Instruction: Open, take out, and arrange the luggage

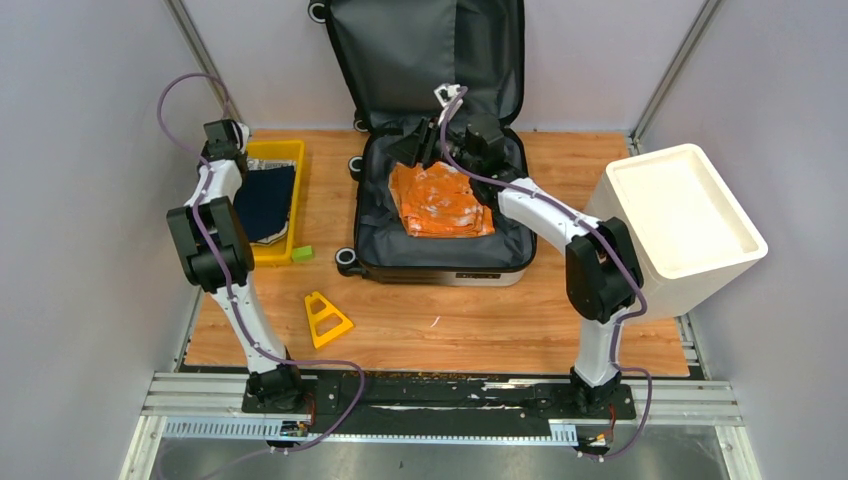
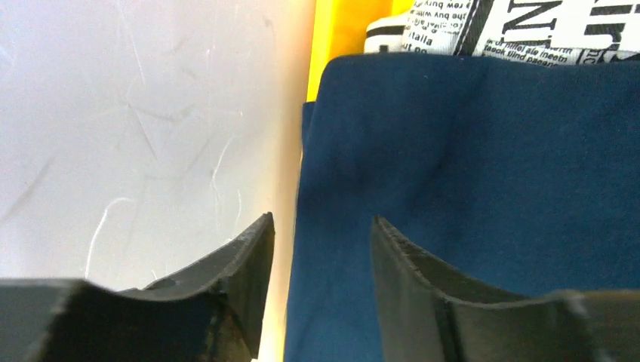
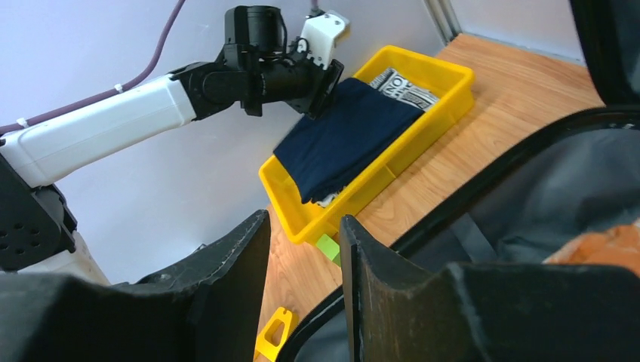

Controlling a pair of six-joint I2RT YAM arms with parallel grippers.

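The luggage (image 1: 420, 50) lies open at the back of the table, its lid propped against the wall and the dark grey lining showing. A folded orange cloth (image 1: 440, 205) rests in its base. My right gripper (image 1: 412, 150) hovers over the base's far end, behind the cloth. Its jaws stand open with nothing between them (image 3: 303, 217), and the luggage rim (image 3: 490, 166) runs below. My left gripper (image 1: 232, 140) is at the far left of the yellow tray (image 1: 280, 150). It stands open (image 2: 321, 219) just above a dark blue cloth (image 2: 468, 166) lying in the tray.
A newsprint-patterned item (image 2: 528, 26) lies under the blue cloth in the tray. A green block (image 1: 302, 254) and a yellow triangular piece (image 1: 326, 318) sit on the wood near the tray's front right corner. A tall white bin (image 1: 690, 290) stands at the right, with walls close on both sides of the table.
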